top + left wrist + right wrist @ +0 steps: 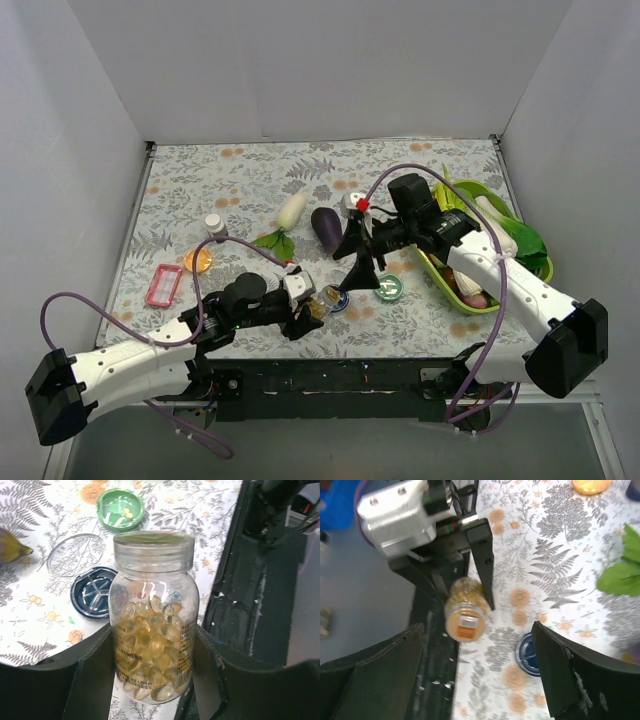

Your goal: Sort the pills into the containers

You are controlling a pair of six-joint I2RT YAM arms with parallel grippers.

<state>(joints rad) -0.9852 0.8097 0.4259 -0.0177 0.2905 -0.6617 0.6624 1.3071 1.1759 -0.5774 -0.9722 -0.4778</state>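
Clear plastic bottle (152, 587) of glossy amber capsules (149, 652) in left gripper (150, 672)

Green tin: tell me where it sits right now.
In the top view the green tin lies right of centre near the front edge, between the blue tin and the lime tray.

- From above you get bright, even light; the shadows on the table (200, 180) are soft and pale.
- Your left wrist view is sharp; white glare sits on the glass of the bottle (152, 620).
- Your right wrist view is softer, its near corners dark and unfocused.
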